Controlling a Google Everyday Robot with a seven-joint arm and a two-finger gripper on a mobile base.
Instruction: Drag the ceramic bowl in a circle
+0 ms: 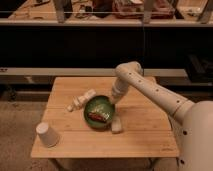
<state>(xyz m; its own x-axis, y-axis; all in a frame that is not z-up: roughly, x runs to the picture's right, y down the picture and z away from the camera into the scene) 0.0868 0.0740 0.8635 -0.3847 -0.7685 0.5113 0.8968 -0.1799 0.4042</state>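
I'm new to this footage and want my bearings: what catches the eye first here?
The white arm reaches in from the picture's right, its gripper at the right rim of the green ceramic bowl near the middle of the wooden table. A white paper cup stands upside down near the table's front left corner.

The gripper (112, 99) is at the upper right rim of the ceramic bowl (97, 106), and it is closed on the rim. The robot's body (197, 135) is cut off by the right and bottom edges, and the legs of the bench (145, 130) by the bottom edge. What the pale segmented thing (81, 101) left of the bowl and the pale block (116, 125) at its lower right are cannot be told.
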